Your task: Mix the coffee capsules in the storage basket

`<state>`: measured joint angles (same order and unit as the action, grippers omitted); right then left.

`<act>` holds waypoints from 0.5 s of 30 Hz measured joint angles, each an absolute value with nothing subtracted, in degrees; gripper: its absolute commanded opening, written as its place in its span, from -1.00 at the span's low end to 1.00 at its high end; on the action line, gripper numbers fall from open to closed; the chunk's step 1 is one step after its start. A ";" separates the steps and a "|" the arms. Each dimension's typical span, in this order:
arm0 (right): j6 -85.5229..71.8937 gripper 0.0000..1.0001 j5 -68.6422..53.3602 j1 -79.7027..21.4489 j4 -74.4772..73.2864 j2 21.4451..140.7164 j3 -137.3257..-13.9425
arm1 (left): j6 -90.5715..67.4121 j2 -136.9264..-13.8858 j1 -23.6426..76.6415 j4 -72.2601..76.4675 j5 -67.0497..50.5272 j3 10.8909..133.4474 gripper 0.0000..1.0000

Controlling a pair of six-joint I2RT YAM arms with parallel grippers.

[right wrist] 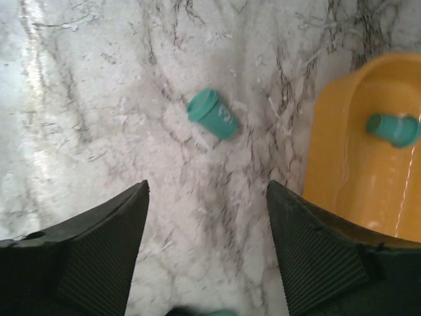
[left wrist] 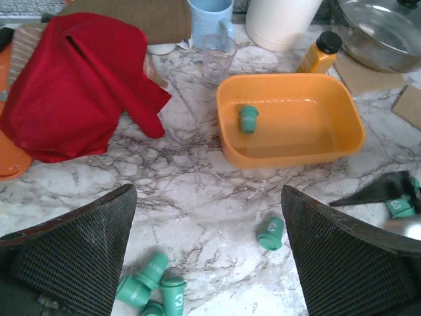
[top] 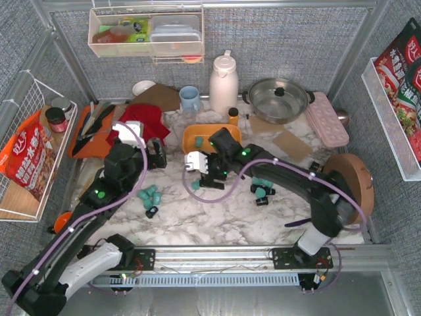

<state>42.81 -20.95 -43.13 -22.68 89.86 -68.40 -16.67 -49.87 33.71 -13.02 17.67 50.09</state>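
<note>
Loading stage: storage basket (left wrist: 296,155) holds one teal capsule (left wrist: 248,119); other capsules (left wrist: 158,284) lie on surface (left wrist: 197,191). Left fingers (left wrist: 72,250) apart, empty. Right fingers (right wrist: 85,263) apart above loose capsule (right wrist: 212,113); next likely descend, clamp it.

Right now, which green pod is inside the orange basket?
The lone teal capsule inside the storage basket; the other capsules lie outside on the marble tabletop.

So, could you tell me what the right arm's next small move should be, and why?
Probably ease the open right gripper down over the loose teal capsule lying on the marble just ahead; the storage basket beside it holds only one.
</note>
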 measured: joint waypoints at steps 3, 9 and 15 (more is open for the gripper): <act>47.68 0.44 -21.67 -43.35 -27.38 98.00 -76.14 | -15.55 -45.80 33.74 -14.22 19.18 48.66 0.98; 54.70 0.37 -21.65 -43.40 -34.98 109.69 -87.92 | -13.69 -38.59 33.74 -14.72 21.98 43.70 0.99; 59.92 0.36 -21.39 -43.83 -41.74 117.38 -96.20 | -12.47 -34.37 33.74 -12.91 24.14 40.82 0.98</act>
